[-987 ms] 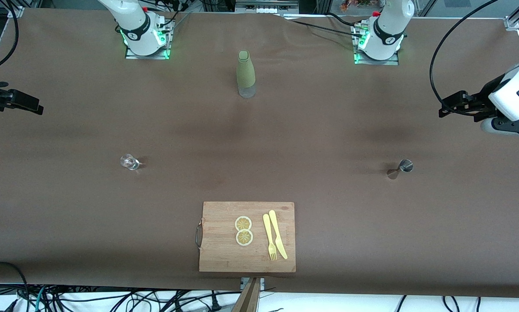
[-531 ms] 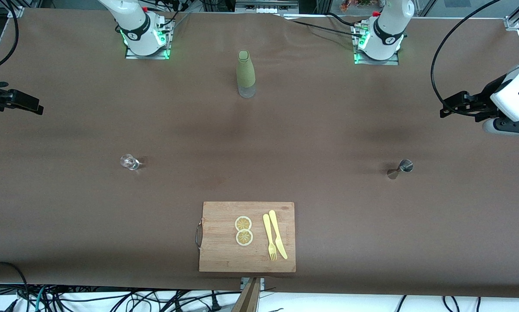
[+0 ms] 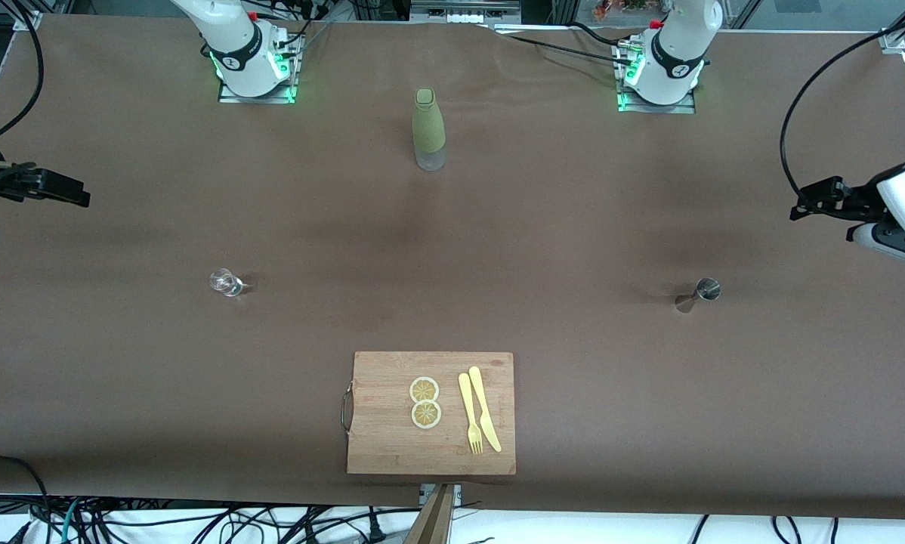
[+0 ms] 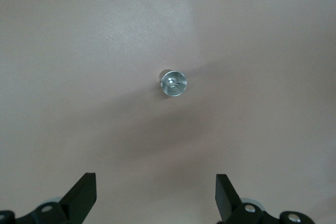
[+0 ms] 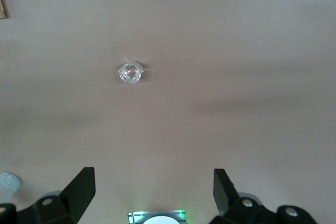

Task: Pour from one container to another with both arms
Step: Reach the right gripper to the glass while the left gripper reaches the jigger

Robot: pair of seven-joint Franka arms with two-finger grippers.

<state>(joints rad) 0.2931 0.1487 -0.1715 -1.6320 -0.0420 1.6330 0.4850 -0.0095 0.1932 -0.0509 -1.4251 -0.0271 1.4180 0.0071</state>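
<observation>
A small clear glass stands on the brown table toward the right arm's end and also shows in the right wrist view. A metal jigger stands toward the left arm's end; the left wrist view looks down into it. An olive-green bottle with a clear base stands upright between the two arm bases. My left gripper hangs open and empty over the table's edge at its own end. My right gripper hangs open and empty over the table's edge at its own end.
A wooden cutting board lies near the front edge, carrying two lemon slices, a yellow fork and a yellow knife. The arm bases stand along the table's back edge. Cables hang past the front edge.
The left gripper has drawn back toward its end of the table and come lower in the front view. The right gripper has shifted slightly toward the table's middle. Nothing on the table moved.
</observation>
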